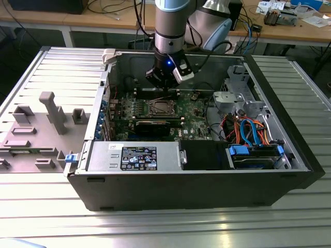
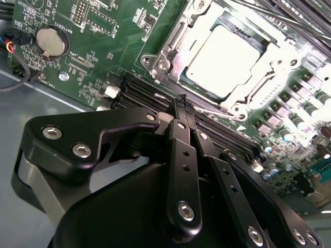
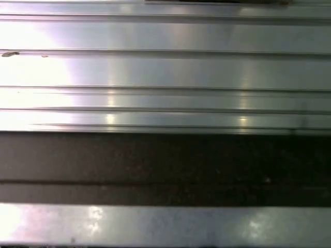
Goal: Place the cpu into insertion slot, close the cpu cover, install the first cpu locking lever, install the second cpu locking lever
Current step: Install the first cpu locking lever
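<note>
At the exterior view's left, a grey plastic fixture (image 1: 49, 119) with upright posts lies on the ribbed metal table (image 1: 51, 217), just beside the open computer case (image 1: 196, 186). Inside the case, near its front wall, sits the grey power supply (image 1: 134, 156) with a dark label. Behind it lies the green motherboard (image 1: 194, 111), and on it the insertion slot (image 1: 161, 107), almost straight below the arm. In the second wrist view the cpu (image 2: 226, 59) sits flat in the slot, its pale metal top showing through the window of the cpu cover (image 2: 269, 51), which lies down around it. A round coin battery (image 2: 51, 41) sits on the board well apart from the socket. The gripper (image 2: 182, 98) hangs above the black memory slots (image 2: 139, 93) just beside the socket, its black fingers (image 2: 178, 155) pressed together with nothing between them. Further to the exterior view's right are orange and blue cables (image 1: 248, 129) and a blue-handled drive bay (image 1: 256, 155).
</note>
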{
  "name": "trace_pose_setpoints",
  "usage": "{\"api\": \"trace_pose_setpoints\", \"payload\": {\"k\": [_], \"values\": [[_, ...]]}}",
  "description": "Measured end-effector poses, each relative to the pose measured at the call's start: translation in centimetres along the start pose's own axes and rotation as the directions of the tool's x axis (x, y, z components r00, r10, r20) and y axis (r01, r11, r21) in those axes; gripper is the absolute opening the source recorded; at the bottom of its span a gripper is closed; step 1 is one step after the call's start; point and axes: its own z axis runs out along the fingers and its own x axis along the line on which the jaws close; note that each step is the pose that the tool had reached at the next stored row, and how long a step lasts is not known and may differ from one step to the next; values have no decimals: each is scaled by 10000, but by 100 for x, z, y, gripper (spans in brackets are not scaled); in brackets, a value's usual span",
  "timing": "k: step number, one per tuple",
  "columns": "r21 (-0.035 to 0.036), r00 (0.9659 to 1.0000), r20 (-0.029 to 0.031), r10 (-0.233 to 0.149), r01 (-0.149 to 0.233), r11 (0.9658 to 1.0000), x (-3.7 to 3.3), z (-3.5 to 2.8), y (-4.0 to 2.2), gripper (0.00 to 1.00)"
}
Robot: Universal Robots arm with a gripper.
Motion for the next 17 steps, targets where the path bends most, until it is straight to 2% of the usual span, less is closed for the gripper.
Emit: {"api": "trace_pose_setpoints", "payload": {"k": [9,17], "values": [[0,10000,1,0,0,10000,-71,93,-7,11],[-3,10000,2,0,0,10000,-72,90,-6,11]]}}
